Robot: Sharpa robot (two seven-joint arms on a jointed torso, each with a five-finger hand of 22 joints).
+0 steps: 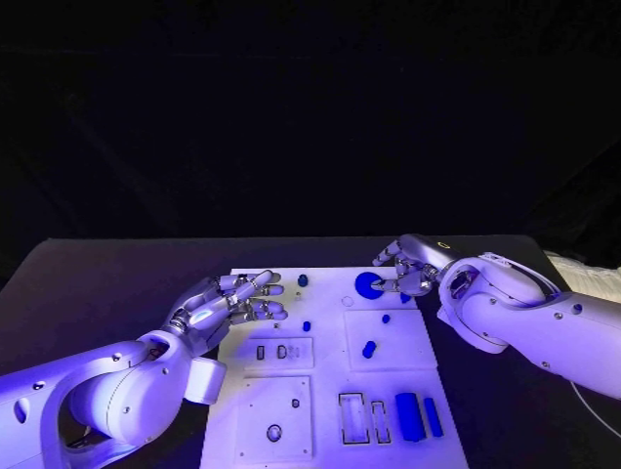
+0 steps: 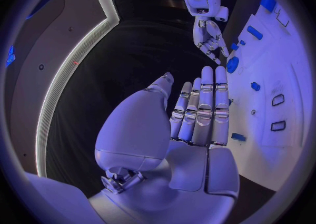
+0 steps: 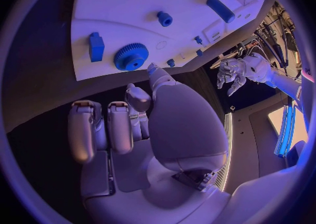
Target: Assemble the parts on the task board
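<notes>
White task board [image 1: 395,391] lies in the middle of the black table [image 1: 100,283], long side running away from the robot. Blue parts are scattered over it: a round gear [image 1: 370,285] at the far end, a small peg [image 1: 303,280] to its left, a short oblong piece [image 1: 368,349] near the centre with a tiny stud [image 1: 386,318] just beyond it, and two long bars [image 1: 419,415] lying side by side at the near right corner beside two empty rectangular slots [image 1: 363,418]. Right hand [image 1: 402,274] sits at the far right edge of the board, fingertips down at the gear's right rim; from the right wrist view the gear [image 3: 131,56] lies flat on the board just past the thumb tip, the other fingers curled back toward the palm, and whether anything is actually pinched cannot be told. A small upright block [image 3: 96,46] stands just beside the gear in that view, with a short cylinder [image 3: 165,19] and a longer bar [image 3: 220,9] farther off. Left hand [image 1: 237,303] hovers at the board's left edge near the far end, palm side up, fingers loosely bent and apart, holding nothing. The left wrist view shows that hand [image 2: 197,118] with fingers stretched nearly straight, side by side, empty, the board off to one side.
</notes>
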